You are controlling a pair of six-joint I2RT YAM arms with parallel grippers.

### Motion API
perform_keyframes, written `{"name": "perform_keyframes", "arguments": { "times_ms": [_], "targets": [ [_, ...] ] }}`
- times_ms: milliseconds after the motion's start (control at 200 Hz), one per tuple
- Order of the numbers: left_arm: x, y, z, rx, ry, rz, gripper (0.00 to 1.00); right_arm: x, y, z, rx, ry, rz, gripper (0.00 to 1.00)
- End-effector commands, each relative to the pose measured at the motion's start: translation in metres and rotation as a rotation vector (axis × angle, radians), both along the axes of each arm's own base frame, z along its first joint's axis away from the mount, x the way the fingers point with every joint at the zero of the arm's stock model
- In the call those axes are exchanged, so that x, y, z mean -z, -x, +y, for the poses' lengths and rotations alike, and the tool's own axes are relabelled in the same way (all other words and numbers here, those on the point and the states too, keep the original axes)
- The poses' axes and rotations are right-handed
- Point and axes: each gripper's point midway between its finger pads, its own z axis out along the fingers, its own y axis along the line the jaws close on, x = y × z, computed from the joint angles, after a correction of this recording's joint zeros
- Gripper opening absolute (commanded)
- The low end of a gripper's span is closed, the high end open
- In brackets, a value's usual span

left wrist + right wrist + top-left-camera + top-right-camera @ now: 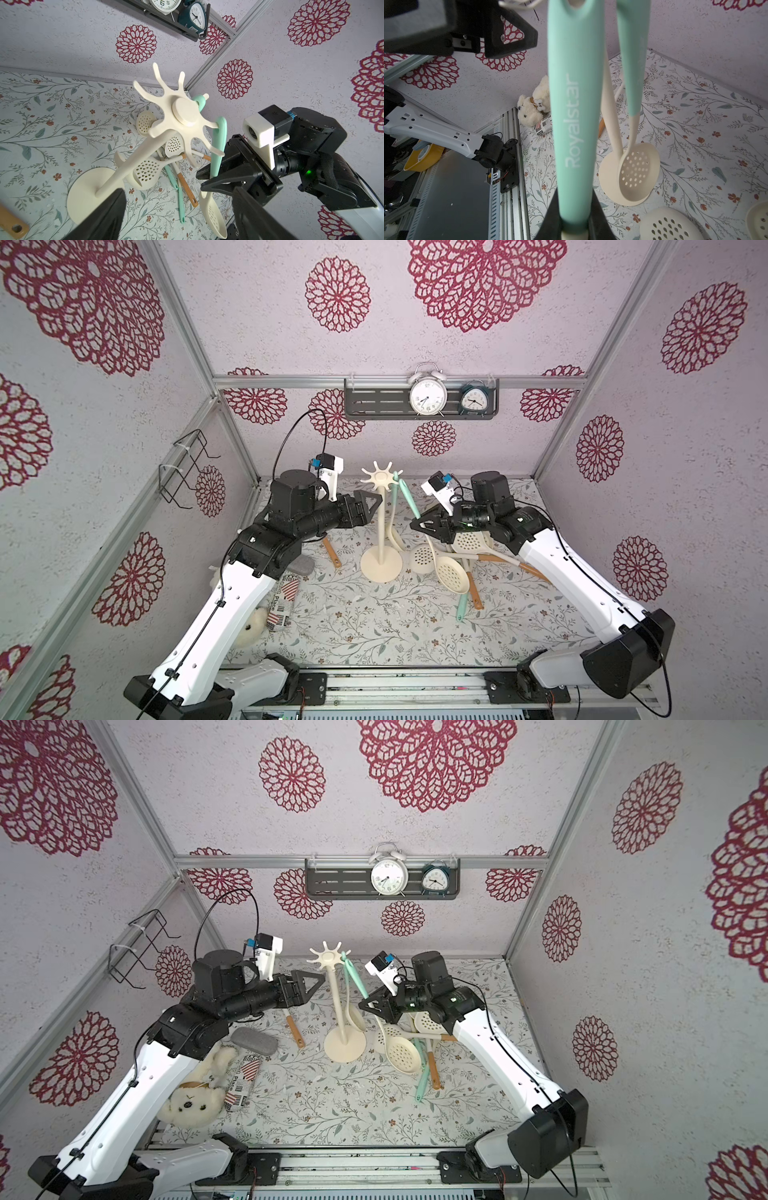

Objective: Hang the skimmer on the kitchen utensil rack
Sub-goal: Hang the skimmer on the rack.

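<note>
One skimmer at the hook: the hanging step is in hand, not yet finished.

Nearest on the desk (353, 626) lies a heap of spare utensils (423, 559). Just behind it the right tool (417, 526) is clamped on the mint handle of the skimmer (575, 124), whose top end is raised to the star crown of the kitchen utensil rack (381, 531). In the left wrist view a hook tip meets that end, though whether it passes through the hanging hole I cannot tell. Across the pole the left tool (372, 510) stands with jaws apart, empty. A second skimmer (637, 170) hangs from a farther hook. The next move probably calls for seating the hole over the upturned hook and letting go gently, since the slim stand looks easy to tip.
</note>
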Motion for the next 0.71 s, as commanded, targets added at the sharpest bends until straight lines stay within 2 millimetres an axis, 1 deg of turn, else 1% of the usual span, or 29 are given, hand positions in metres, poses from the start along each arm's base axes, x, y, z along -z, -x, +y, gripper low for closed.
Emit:
{"name": "perform_keyframes", "arguments": {
  "times_ms": [0, 165, 250, 360, 530, 635, 700],
  "targets": [
    [-0.013, 0.001, 0.001, 0.009, 0.014, -0.052, 0.85, 0.0, 0.002, 0.011, -0.037, -0.029, -0.043, 0.0],
    [-0.01, -0.001, -0.001, 0.018, 0.013, -0.049, 0.84, -0.004, 0.001, 0.02, -0.042, -0.06, -0.128, 0.0],
    [-0.011, -0.002, -0.002, 0.021, 0.008, -0.049, 0.85, -0.002, -0.001, 0.021, -0.03, -0.049, -0.169, 0.0],
    [-0.012, -0.003, -0.002, 0.021, 0.001, -0.053, 0.84, 0.003, -0.009, 0.018, 0.009, -0.022, -0.225, 0.0],
    [-0.003, -0.007, -0.003, 0.02, -0.015, -0.038, 0.85, 0.011, -0.022, 0.008, 0.078, 0.036, -0.35, 0.0],
    [-0.001, -0.008, -0.003, 0.019, -0.022, -0.037, 0.91, 0.014, -0.025, 0.01, 0.07, 0.039, -0.382, 0.0],
    [0.0, -0.007, -0.001, 0.014, -0.028, -0.046, 0.98, 0.017, -0.024, 0.015, 0.043, 0.033, -0.37, 0.0]
  ]
}}
